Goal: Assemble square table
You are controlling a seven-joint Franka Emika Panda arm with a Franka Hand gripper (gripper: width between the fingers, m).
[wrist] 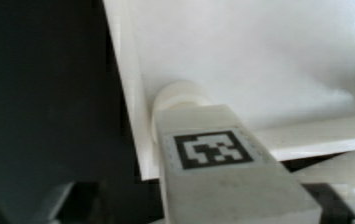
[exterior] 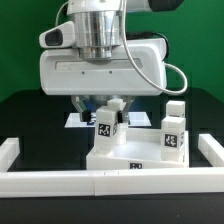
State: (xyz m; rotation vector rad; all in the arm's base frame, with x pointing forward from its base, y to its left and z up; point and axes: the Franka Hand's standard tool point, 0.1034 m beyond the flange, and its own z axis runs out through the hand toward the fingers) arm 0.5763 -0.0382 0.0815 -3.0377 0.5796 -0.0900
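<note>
Four legs showing on the tabletop panel (exterior: pixel 125 158), which sits hard against the low white wall (exterior: pixel 60 180) at front, probably so it can't slide under push. Nearer leg (exterior: pixel 106 123) stands upright w/ tag out, right between the fingers of the gripper (exterior: pixel 108 118); claw looks narrowed around it, but can't tell if pads actually bite. Two other legs stand apart at exterior view's right. Behind, marker board (exterior: pixel 76 120) lies flat. Wrist cam: tagged leg (wrist: pixel 209 150) over white panel (wrist: pixel 245 50).

No readable txt; only coded tags.
</note>
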